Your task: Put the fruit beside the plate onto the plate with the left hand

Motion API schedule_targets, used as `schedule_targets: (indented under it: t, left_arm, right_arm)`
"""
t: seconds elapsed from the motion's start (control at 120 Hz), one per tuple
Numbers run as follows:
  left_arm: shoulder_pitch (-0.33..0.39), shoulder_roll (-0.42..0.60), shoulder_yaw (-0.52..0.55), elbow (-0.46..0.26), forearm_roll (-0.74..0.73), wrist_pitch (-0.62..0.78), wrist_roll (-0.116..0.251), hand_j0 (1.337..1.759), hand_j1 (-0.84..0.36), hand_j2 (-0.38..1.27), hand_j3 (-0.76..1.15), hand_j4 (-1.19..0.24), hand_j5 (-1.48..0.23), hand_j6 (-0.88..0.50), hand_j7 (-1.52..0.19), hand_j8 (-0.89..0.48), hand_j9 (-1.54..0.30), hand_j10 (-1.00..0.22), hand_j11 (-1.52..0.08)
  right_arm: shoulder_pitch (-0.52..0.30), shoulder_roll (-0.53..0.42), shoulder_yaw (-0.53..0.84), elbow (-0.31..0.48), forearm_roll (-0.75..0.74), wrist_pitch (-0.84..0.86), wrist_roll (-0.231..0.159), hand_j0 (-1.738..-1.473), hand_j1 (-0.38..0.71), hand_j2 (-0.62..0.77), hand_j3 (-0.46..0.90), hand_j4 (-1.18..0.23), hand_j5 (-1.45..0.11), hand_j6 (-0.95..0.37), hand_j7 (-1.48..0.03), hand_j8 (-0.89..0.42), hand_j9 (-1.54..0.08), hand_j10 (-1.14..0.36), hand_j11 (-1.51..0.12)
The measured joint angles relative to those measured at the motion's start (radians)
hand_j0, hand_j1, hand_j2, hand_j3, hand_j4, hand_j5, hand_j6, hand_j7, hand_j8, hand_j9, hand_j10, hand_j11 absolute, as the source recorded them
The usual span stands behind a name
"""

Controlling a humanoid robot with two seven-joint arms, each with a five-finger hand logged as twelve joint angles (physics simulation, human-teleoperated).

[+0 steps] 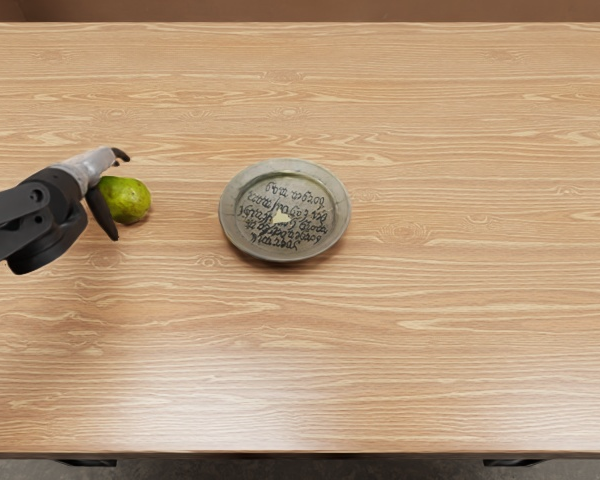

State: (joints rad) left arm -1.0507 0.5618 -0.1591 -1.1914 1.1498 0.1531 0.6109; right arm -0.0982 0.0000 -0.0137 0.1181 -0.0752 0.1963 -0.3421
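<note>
Table (450,340): a pale brown wooden top that fills nearly the whole frame. Its grain runs left to right in long wavy bands, with darker streaks across the upper third and looser whorls toward the lower left. The far edge lies straight along the top of the frame, and the near edge lies straight just above the bottom. Band (300,10): a narrow, plain brown strip above the far edge, along the top of the frame. Floor (300,470): a thin grey strip below the near edge. Supports (85,462): two short dark pieces beneath the near edge, one at lower left, one at lower right; their form cannot be told.
</note>
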Motion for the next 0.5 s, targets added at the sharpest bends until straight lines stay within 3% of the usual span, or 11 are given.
schedule_targets:
  t: [0.5]
  left_arm:
    - [-0.006,-0.053,0.003,0.031,0.0,0.0,0.0,1.658,0.07,0.05,0.0,-0.24,-0.31,-0.24,-0.3,-0.24,-0.3,-0.24,-0.3]
  right_arm:
    - [0.0,0.0,0.001,-0.001,0.0,0.0,0.0,-1.658,-0.35,0.0,0.0,0.0,0.0,0.0,0.0,0.0,0.0,0.0,0.0]
